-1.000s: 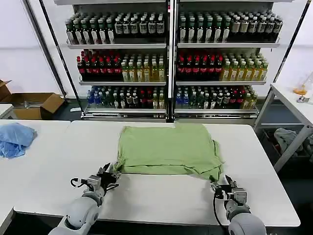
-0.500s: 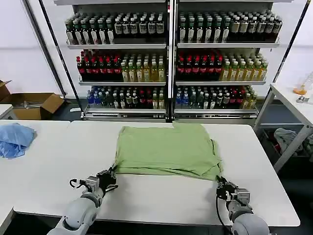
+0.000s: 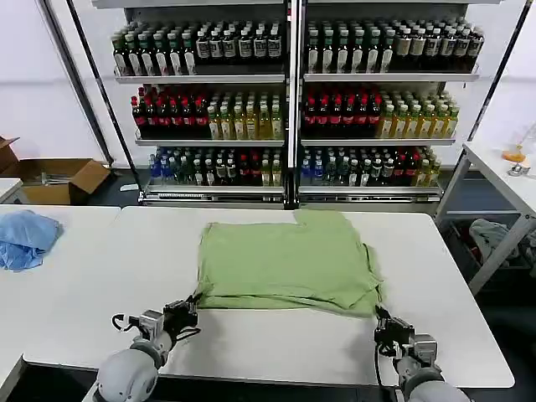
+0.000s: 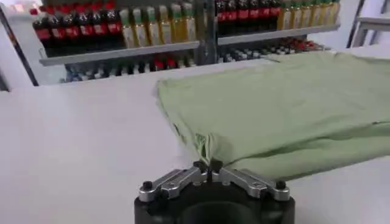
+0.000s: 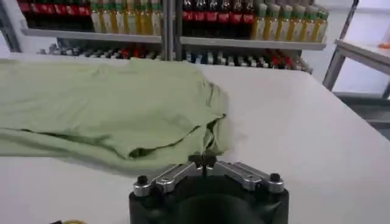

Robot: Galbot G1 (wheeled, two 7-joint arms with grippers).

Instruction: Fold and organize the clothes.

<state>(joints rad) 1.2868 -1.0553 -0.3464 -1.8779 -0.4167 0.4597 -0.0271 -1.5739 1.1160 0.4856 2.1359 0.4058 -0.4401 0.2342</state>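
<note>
Soft matt cloth polo shirt lies on a smooth white table

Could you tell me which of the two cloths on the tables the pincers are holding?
The light green polo shirt, spread flat on the middle table: left pincer and right pincer pinch its near corners. The crumpled blue cloth lies apart.

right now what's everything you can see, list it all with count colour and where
polo shirt: one, light green, partly folded, middle of the white table
cloth: one, light blue, bunched on the adjoining table to the left
cardboard box: one, brown, open, on the floor far left
shelving rack: one, metal, behind the table
bottles: many; dark, red, yellow and green rows on the rack
side table: one, white, far right
left gripper: one, jaws shut on the shirt's near left corner
right gripper: one, jaws shut on the shirt's near right corner
</note>
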